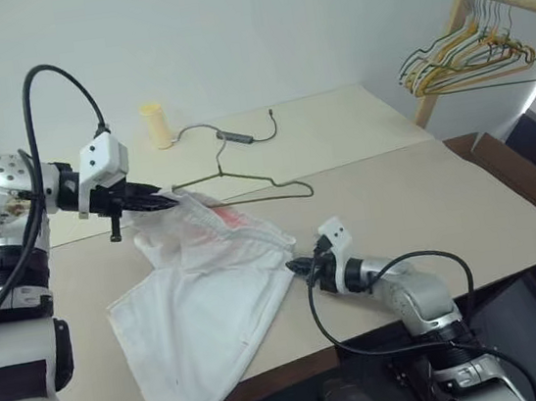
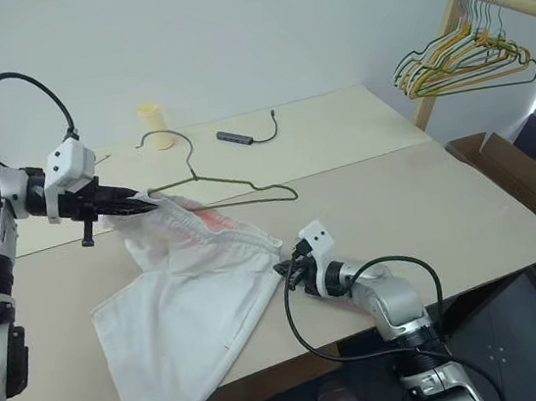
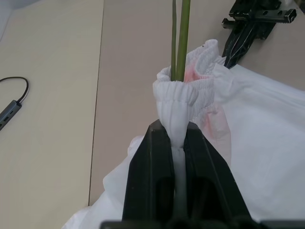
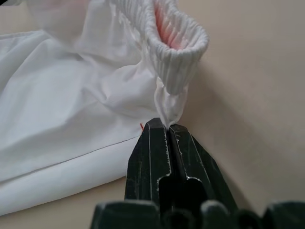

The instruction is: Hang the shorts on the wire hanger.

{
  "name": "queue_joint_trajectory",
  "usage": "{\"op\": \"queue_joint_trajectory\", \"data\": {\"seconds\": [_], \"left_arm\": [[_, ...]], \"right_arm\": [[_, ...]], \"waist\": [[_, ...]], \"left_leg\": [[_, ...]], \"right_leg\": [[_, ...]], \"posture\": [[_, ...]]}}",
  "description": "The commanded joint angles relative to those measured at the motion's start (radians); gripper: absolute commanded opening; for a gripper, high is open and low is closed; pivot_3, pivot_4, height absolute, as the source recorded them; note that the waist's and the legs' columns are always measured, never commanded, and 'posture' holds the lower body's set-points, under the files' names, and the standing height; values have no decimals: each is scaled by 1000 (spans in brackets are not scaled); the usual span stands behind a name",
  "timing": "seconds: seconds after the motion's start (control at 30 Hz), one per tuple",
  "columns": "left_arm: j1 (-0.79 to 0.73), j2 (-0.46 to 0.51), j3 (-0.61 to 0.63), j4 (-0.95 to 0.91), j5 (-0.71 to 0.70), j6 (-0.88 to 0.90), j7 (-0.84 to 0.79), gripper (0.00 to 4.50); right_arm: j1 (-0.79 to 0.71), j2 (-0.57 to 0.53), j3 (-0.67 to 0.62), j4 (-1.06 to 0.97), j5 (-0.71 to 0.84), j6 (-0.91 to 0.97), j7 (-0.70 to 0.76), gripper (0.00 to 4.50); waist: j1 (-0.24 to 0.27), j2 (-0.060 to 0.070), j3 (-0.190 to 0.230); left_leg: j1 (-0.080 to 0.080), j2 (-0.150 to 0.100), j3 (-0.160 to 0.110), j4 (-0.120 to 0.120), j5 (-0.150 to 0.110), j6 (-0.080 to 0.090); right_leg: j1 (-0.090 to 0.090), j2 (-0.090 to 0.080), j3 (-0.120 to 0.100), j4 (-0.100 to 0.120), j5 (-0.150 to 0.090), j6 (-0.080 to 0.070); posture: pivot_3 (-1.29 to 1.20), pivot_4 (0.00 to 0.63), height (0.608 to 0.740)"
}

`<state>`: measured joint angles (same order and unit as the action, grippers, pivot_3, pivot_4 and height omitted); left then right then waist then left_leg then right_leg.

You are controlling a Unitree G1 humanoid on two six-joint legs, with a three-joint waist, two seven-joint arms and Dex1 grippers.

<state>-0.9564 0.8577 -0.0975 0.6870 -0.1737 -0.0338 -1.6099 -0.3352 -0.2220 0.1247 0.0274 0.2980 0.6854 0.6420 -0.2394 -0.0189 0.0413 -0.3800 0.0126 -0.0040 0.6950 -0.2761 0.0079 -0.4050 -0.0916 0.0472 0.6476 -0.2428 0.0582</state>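
Shorts (image 1: 202,298) lie spread on the table (image 1: 416,201), waistband lifted at two ends, one leg draping over the table's near edge. My left gripper (image 1: 164,201) pinches the waistband's far end, raised, beside the hanger (image 1: 246,185) wire. My right gripper (image 1: 297,268) is pressed together on the waistband's near end, low by the tabletop. Hanger has one end inside the waistband.

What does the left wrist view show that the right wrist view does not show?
Left wrist view alone: the wire hanger entering the gathered waistband, the right gripper beyond it, and a grey adapter with cable on the table. Right wrist view alone: the right gripper's fingers shut on the waistband's end. Both: the white shorts and the pink mark inside.
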Motion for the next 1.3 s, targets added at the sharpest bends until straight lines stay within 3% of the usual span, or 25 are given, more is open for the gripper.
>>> {"op": "queue_joint_trajectory", "data": {"seconds": [0.03,0.2,0.4,0.93,1.3], "left_arm": [[14,71,3,-64,-110,48,-5,0],[72,198,-96,-138,-227,60,-5,0],[71,242,-148,-133,-262,32,-5,0],[60,148,-82,-66,-41,-18,68,0],[72,129,-73,-84,7,-52,27,0]], "right_arm": [[-49,-34,-68,12,17,-25,-7,36],[-107,-153,-130,69,31,-47,73,36],[-179,-281,-133,109,81,-32,218,36],[-173,-422,-31,-29,-64,-203,256,36],[-314,-468,15,-92,-139,-215,269,36]], "waist": [[-1,0,0],[3,0,0],[10,0,0],[18,0,0],[20,0,0]], "left_leg": [[0,0,0,0,0,0],[0,0,-1,0,0,0],[0,0,0,0,0,0],[0,0,1,0,0,0],[-1,0,1,0,0,0]], "right_leg": [[0,0,0,0,0,0],[0,0,0,0,0,0],[1,0,-1,0,0,0],[0,0,0,-1,0,0],[-1,0,0,-1,0,0]], "posture": [[-206,0,740],[-199,0,740],[-187,0,740],[-190,0,740],[-202,0,740]]}}
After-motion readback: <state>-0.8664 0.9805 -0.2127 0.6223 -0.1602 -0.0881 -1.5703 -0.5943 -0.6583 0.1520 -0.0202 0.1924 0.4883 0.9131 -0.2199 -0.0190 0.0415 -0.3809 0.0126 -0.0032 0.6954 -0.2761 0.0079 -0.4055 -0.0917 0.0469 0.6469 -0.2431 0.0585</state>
